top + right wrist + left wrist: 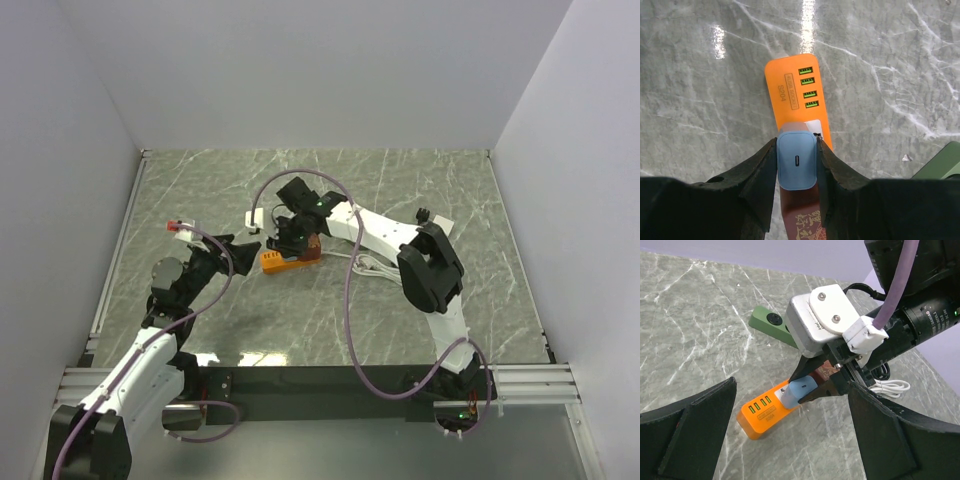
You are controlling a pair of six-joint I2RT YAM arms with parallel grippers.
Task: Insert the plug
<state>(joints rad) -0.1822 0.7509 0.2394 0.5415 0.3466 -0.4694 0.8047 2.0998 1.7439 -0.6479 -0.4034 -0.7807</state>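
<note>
The orange power strip (287, 262) lies flat mid-table, with green USB ports and a white socket face; it also shows in the left wrist view (762, 414) and the right wrist view (796, 92). My right gripper (797, 146) is shut on a light blue plug (797, 161) and holds it tilted against the strip's white socket. Its prongs are hidden. The plug also shows in the left wrist view (801, 390). My left gripper (792, 440) is open and empty just left of the strip, pointing at its USB end (243, 247).
A brown box with gold lettering (807, 220) lies at the strip's far end under the plug. A green block (771, 324) lies behind it. A coiled white cable (372, 265) and a black adapter (425, 215) lie to the right. Walls enclose three sides.
</note>
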